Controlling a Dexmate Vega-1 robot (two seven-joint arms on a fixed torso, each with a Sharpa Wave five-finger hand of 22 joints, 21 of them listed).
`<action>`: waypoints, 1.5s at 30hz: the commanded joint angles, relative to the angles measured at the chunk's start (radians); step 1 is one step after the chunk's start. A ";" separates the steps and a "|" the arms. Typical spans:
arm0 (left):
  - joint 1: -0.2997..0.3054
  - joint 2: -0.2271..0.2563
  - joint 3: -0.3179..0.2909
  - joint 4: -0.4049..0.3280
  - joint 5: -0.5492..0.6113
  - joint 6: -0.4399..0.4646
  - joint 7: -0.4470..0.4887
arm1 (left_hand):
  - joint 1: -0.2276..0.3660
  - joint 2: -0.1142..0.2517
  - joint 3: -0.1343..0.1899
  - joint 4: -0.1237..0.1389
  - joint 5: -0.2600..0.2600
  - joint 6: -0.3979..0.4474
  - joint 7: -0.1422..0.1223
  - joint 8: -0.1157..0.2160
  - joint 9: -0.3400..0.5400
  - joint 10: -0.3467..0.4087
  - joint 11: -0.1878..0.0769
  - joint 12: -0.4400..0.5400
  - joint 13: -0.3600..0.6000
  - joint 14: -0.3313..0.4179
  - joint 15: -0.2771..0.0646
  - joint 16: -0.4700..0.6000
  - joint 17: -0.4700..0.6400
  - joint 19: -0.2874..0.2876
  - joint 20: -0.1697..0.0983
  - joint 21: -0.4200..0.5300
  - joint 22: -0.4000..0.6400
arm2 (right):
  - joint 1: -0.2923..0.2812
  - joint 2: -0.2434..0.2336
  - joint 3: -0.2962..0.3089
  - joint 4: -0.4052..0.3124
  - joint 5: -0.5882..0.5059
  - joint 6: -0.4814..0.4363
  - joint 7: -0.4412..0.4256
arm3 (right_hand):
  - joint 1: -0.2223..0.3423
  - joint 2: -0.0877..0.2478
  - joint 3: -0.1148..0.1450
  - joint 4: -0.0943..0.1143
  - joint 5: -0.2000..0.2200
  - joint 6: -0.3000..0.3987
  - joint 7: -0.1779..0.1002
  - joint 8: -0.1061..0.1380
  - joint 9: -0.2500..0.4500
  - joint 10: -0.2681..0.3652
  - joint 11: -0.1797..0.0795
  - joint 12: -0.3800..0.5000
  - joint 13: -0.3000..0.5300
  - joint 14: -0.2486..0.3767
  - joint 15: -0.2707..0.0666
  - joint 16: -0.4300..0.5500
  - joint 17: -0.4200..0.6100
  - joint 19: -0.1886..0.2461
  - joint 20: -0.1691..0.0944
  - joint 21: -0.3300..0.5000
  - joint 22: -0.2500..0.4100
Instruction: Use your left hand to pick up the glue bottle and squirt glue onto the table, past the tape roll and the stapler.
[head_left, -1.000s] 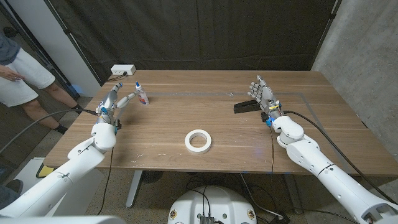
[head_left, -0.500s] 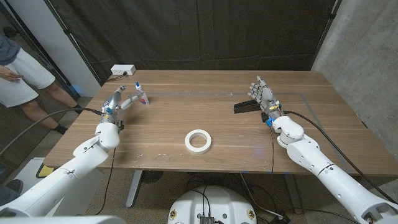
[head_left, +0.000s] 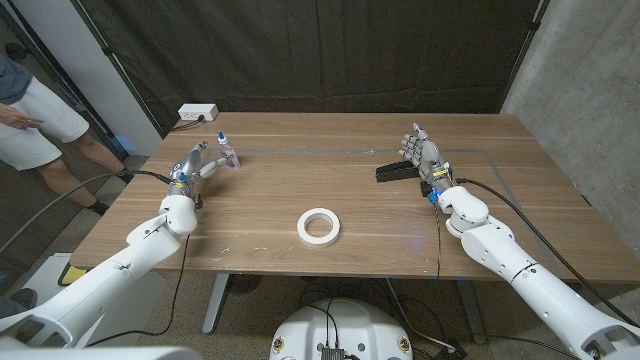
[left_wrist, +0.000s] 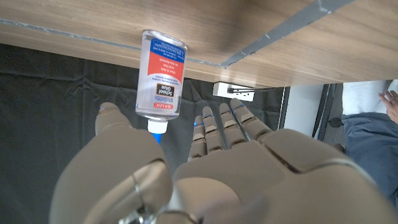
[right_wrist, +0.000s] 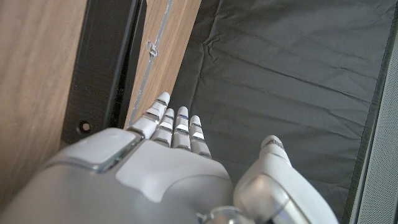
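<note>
1. The left robot hand (head_left: 197, 163) is lower and a little further right over the far left part of the wooden bench (head_left: 330, 190) than in the earlier frames; its fingers are now spread open just beside the small clear glue bottle with the red-and-blue label and blue tip (head_left: 230, 153), holding nothing.
2. In the left wrist view, the glue bottle (left_wrist: 161, 78) is standing upright on the bench (left_wrist: 261, 37), between the thumb and the fingers (left_wrist: 221, 127) of the left robot hand (left_wrist: 205, 168); whether any of them is touching it cannot be told.
3. The bottle is staying where it stood in the earlier frames, near the far left corner, close to a white power strip (head_left: 198, 113).
4. The right robot hand (head_left: 424, 155) is keeping its place on the right side, fingers apart and pointing up, empty, just beside the black stapler (head_left: 397, 171).
5. The white tape roll (head_left: 319, 226) is lying unmoved near the bench's middle front, well apart from both robot hands.
6. A person in white shorts (head_left: 30, 120) is standing at the left edge.
</note>
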 joint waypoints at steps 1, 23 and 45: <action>-0.090 -0.021 0.072 0.096 -0.002 -0.020 -0.021 | 0.007 0.005 0.000 -0.004 0.001 0.012 -0.001 -0.006 0.003 0.006 0.000 -0.001 0.001 0.014 -0.001 -0.002 0.006 0.008 0.003 -0.004 0.003 | -0.005 -0.006 0.006 -0.007 -0.002 -0.003 -0.011 | 0.007 0.003 0.002 -0.003 0.001 0.004 0.000 -0.001 0.004 0.008 0.001 0.001 0.001 0.008 0.004 -0.001 0.005 0.008 -0.001 0.002 0.002; -0.212 -0.079 0.154 0.245 -0.005 -0.106 -0.038 | 0.009 0.010 -0.002 -0.003 0.001 0.021 0.000 -0.008 0.004 0.015 -0.002 -0.004 0.002 0.020 -0.007 -0.004 0.006 0.009 0.003 -0.007 0.003 | -0.024 -0.025 0.020 -0.051 0.003 -0.036 -0.039 | 0.006 0.005 0.000 -0.004 0.001 0.006 -0.004 0.000 0.004 0.015 0.001 0.003 0.001 0.015 0.005 0.001 0.006 0.014 0.001 0.003 0.002; -0.289 -0.104 0.216 0.311 0.014 -0.105 -0.075 | 0.036 0.023 0.007 -0.013 0.002 0.039 0.000 -0.007 0.004 0.029 -0.005 -0.006 0.002 0.028 -0.010 -0.005 0.005 0.011 0.001 -0.010 0.003 | -0.004 -0.009 0.005 -0.014 0.011 -0.028 -0.010 | 0.006 0.006 0.000 -0.005 0.001 0.008 -0.008 0.000 0.004 0.021 0.000 0.004 0.001 0.022 0.004 0.002 0.006 0.021 0.003 0.004 0.003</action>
